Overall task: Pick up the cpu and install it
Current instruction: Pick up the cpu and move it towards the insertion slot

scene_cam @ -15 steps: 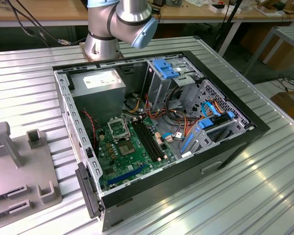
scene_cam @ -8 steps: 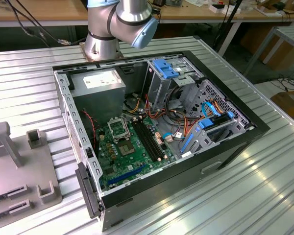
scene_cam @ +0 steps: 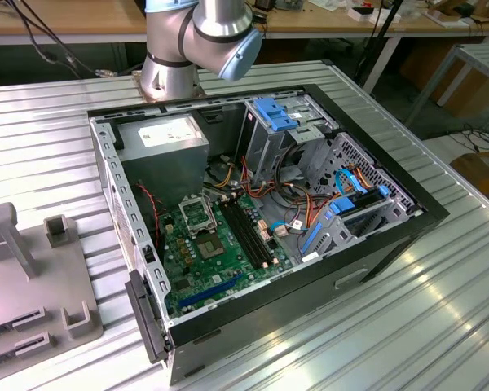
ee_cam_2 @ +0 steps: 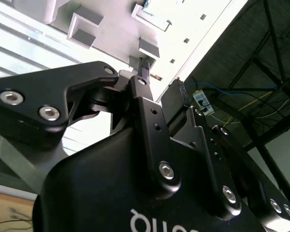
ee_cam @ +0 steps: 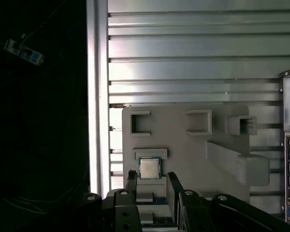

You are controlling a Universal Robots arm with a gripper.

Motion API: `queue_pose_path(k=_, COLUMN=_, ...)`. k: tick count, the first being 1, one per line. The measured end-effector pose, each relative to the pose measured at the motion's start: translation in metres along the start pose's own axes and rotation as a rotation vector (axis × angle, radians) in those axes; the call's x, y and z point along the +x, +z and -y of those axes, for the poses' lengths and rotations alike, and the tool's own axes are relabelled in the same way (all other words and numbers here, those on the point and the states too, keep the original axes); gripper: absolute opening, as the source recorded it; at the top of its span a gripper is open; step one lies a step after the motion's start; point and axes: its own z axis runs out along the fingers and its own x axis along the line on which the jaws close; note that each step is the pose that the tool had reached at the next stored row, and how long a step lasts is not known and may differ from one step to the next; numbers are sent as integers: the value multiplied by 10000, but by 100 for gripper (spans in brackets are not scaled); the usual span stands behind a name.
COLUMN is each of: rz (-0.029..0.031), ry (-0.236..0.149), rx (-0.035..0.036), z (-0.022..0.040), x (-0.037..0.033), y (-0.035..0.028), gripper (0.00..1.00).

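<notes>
In the first wrist view the cpu (ee_cam: pixel 150 167), a small silvery square chip with a pale rim, lies flat in a shallow pocket of a grey fixture tray (ee_cam: pixel 183 145). My gripper (ee_cam: pixel 152 182) hovers over the tray, open, its two black fingertips (ee_cam: pixel 131 180) spread a little apart and well above the chip, touching nothing. The second wrist view shows the black fingers (ee_cam_2: pixel 145 104) from behind, with the tray's underside-looking blocks beyond. In the exterior view the silver-framed socket (scene_cam: pixel 197 213) sits on the green motherboard inside the open computer case (scene_cam: pixel 310 269).
The grey tray (scene_cam: pixel 33 277) carries raised blocks and a tall post (scene_cam: pixel 8 236). It lies on the ribbed metal table (scene_cam: pixel 440 326) at the exterior view's left of the case. Cables, drive cages and a power supply (scene_cam: pixel 167 138) crowd the case. The table edge drops to a dark floor.
</notes>
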Motion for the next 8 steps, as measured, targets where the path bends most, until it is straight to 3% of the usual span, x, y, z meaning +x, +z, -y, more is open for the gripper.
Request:
queue_pose_path(k=6, rz=-20, ry=-134, rx=5, z=2, x=1, y=15, gripper=40)
queue_pose_path(k=8, rz=-20, ry=-135, rx=5, z=2, x=1, y=15, gripper=52)
